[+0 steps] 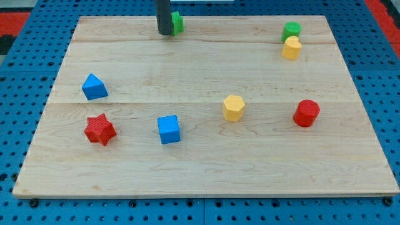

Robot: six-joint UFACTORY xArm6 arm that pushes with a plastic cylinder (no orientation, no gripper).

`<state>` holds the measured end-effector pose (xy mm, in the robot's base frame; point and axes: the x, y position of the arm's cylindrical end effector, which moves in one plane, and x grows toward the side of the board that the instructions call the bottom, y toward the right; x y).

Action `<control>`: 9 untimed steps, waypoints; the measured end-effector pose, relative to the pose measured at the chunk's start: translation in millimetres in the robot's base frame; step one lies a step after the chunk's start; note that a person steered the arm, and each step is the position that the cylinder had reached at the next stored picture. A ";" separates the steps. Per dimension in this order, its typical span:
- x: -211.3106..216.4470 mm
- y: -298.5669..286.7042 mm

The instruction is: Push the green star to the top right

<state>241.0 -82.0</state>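
Progress looks slight: my tip (165,33) touches the green star's (178,23) left side at upper centre of the tabletop (200,169); upper right lies well apart. My gripper is in view.

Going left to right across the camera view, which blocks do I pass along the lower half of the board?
Blue triangular block → red star → blue cube → yellow hexagonal block → red cylinder.
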 end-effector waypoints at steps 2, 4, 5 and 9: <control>-3.1 -66.2; -30.3 -61.7; -30.3 -61.7; -19.9 -51.9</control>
<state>221.1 -133.9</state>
